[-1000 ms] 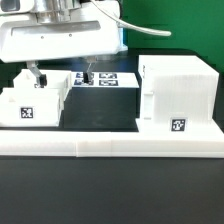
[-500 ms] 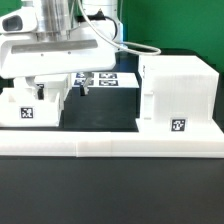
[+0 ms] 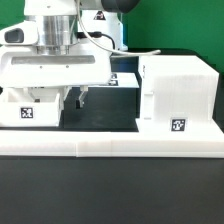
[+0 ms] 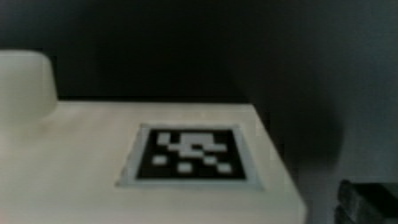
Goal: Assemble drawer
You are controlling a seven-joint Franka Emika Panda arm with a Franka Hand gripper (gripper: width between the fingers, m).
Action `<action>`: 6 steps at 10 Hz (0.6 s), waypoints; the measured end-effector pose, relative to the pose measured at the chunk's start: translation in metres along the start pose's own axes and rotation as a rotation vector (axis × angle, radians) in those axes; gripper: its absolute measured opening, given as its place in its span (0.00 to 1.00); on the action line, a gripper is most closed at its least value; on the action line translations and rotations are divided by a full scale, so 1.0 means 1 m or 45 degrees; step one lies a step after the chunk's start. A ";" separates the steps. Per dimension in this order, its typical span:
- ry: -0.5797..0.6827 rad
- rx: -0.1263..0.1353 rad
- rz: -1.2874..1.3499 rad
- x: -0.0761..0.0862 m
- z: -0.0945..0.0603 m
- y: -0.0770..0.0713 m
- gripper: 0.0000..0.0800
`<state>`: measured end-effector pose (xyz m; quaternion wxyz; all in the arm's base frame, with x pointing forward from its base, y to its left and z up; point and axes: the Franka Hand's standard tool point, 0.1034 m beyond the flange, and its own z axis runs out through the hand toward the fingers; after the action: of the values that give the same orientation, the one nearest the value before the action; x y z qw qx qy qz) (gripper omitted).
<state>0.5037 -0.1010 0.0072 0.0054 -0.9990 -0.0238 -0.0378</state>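
In the exterior view the large hollow drawer shell [image 3: 176, 92] stands at the right, with a tag low on its front. A smaller white drawer box [image 3: 28, 110] with a tag sits at the left. My gripper [image 3: 54, 99] hangs low over this box, open and holding nothing. One dark finger is above the box's inside and the other fingertip [image 3: 81, 98] is just off its right wall. The wrist view shows a blurred flat white face [image 4: 89, 140] with a tag [image 4: 191, 155] close below, and a dark finger [image 4: 370, 202] at the edge. A second small box is mostly hidden by my hand.
The long low white border rail [image 3: 110, 147] runs along the front, with the box and shell behind it. The marker board [image 3: 124, 78] lies at the back between them, mostly hidden by my hand. A white cable [image 3: 140, 52] runs behind the shell.
My hand has moved down and toward the exterior view's left, and now covers most of the marker board and the small box's top. The fingers stay apart. The box and shell have not moved.
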 end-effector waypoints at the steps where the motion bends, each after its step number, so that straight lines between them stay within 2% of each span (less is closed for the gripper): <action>1: 0.002 -0.003 0.003 0.000 0.000 0.001 0.81; 4: 0.002 -0.003 0.004 0.000 0.000 0.002 0.31; 5: 0.002 -0.003 0.004 0.000 0.000 0.002 0.31; 6: 0.000 0.001 0.001 0.000 0.000 0.000 0.10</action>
<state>0.5034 -0.1007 0.0067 0.0057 -0.9990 -0.0235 -0.0379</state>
